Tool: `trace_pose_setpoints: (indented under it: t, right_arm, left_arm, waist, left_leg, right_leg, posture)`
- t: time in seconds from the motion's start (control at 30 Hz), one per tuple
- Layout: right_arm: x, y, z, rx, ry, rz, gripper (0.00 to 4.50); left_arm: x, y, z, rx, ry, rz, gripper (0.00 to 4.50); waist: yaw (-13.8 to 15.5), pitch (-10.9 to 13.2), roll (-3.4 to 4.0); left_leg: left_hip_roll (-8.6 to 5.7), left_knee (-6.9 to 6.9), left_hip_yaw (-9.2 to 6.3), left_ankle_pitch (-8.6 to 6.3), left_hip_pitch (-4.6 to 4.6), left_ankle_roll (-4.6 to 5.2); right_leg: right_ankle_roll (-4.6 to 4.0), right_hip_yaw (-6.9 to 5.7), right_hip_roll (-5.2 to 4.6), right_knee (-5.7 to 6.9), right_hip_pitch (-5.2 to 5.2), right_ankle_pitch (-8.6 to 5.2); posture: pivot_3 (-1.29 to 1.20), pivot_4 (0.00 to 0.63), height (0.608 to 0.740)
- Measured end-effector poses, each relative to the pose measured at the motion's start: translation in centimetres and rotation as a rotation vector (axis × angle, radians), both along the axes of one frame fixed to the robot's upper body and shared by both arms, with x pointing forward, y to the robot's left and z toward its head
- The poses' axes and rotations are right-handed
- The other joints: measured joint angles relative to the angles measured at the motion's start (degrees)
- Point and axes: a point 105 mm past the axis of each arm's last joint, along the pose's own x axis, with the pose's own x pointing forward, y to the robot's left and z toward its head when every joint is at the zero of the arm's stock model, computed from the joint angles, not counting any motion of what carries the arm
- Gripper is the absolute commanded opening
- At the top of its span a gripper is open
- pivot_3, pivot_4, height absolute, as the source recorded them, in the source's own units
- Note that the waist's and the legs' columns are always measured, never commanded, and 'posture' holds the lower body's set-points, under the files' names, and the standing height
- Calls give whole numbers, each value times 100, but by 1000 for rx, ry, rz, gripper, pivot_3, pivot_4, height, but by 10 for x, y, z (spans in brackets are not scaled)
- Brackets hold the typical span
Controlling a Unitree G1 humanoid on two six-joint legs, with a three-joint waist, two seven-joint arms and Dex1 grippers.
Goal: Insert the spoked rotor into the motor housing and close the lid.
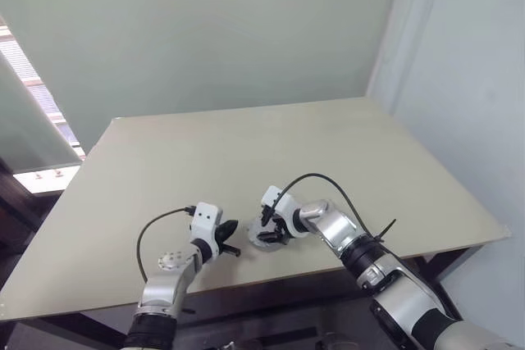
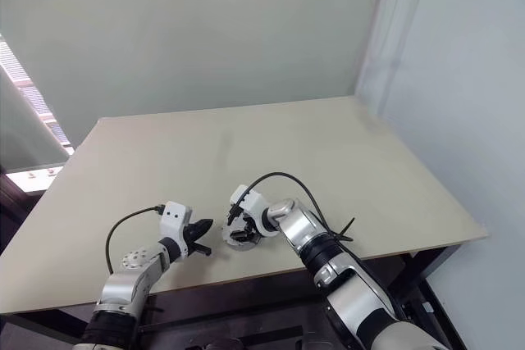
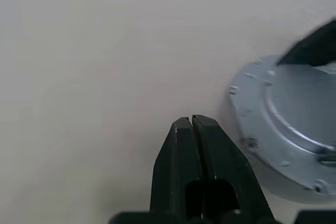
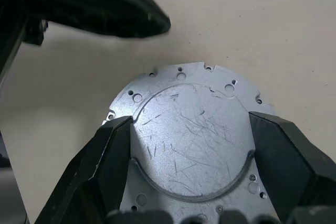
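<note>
Your bench carries one visible part, near its front edge, at about 6 o'clock on the top. It is a round silver metal disc with a scratched raised centre and a flange dotted with small holes. It does not look ridged or copper-wound from here, so I read it as the back of the housing or the lid, likely an assembled stack, but I cannot tell which. No rotor is to be seen lying loose.

Your right arm reaches in from 4 o'clock, wrist bent down and inward, so the right tool comes over the disc from above. Its two fingers stand wide, one at each side of the raised centre and touching or nearly touching its edge. That placement suits holding the disc steady or pressing it home; whether it truly clamps is not clear.

Your left arm comes from 7 o'clock, pointing toward the disc at a shallow downward tilt. The left tool is closed on nothing, its tips just beside the disc's rim at the disc's 9 o'clock, apart from it. I judge it is there as a stop or pusher.
</note>
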Motion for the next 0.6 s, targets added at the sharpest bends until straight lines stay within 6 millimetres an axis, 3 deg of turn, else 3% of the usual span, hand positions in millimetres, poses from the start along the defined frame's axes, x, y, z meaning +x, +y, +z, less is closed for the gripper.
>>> trace_pose_setpoints:
  t: [0.17, 0.6]
  right_arm:
    - [0, 0, 0, -2, -1, 2, 3244]
    - [0, -3, -1, -14, 7, -8, 3244]
  left_arm:
    - [-1, -14, 0, -11, 2, -59, 0]
    - [2, -20, -3, 80, 12, -142, 0]
  waist:
    - [1, 0, 0]
    - [4, -9, 13]
  left_leg:
    - [0, 0, 0, 0, 0, 0]
    - [-3, 1, -1, -2, 21, -3]
  right_leg:
    - [0, 0, 0, -1, 0, 0]
    - [-11, 0, -2, -5, 28, -8]
  posture:
    - [0, 0, 740]
    - [0, 0, 740]
